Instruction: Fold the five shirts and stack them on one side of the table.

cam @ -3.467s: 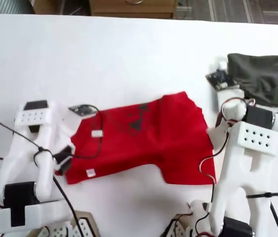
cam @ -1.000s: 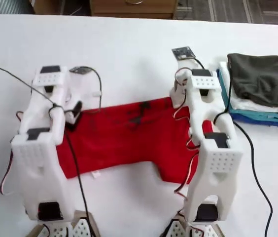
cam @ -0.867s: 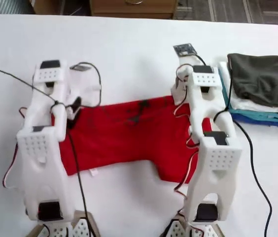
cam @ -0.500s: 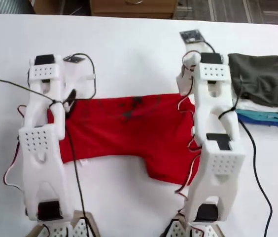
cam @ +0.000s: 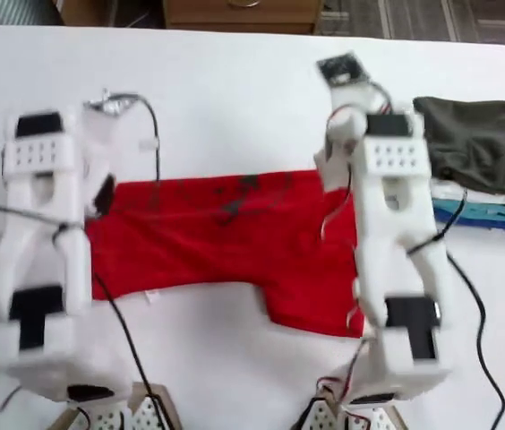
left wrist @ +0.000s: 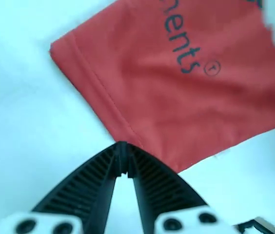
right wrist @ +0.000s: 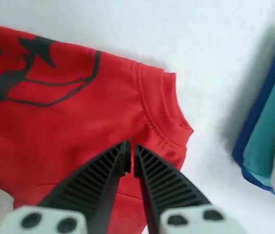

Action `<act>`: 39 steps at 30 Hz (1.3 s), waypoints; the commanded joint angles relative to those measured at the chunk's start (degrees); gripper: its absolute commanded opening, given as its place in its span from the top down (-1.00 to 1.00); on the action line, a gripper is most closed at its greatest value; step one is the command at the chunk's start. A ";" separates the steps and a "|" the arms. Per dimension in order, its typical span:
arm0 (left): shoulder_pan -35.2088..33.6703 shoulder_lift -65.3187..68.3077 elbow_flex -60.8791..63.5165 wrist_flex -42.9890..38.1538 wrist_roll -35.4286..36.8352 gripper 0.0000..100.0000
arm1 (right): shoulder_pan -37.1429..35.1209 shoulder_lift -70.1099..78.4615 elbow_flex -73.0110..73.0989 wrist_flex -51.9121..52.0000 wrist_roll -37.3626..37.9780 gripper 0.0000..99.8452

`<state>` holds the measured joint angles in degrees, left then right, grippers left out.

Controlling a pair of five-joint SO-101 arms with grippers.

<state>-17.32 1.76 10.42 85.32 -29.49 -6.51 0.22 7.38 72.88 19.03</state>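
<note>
- The red shirt (cam: 226, 242) lies half-folded on the middle of the tabletop (cam: 235, 81), with one flap jutting from its edge near the arm bases.
- The left claw (left wrist: 122, 166) is clenched tip to tip at the shirt's hem. No cloth seems pinched.
- The right claw (right wrist: 130, 157) is clenched too, above the shirt's seamed corner.
- A stack of folded shirts (cam: 481, 157) sits just beside that corner.
- Judging by the stack, this looks like the last shirt. Next, tuck the flap, fold the shirt end to end, then carry it to the stack.
</note>
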 commanded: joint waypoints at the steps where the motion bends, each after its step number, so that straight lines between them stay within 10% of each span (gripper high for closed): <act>1: -0.88 -6.15 18.59 -10.81 -1.85 0.95 | -0.57 -12.53 21.98 -9.80 0.70 0.96; 23: -2.99 8.62 25.71 -15.21 -2.37 0.95 | 8.22 -16.75 42.55 -13.58 13.98 0.96; 39: -6.77 -25.93 33.80 -12.22 -5.80 0.95 | 1.10 -41.54 52.66 -5.05 20.66 0.96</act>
<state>-24.18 -17.41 44.18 74.42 -35.74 -1.49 -31.96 54.33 67.43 37.58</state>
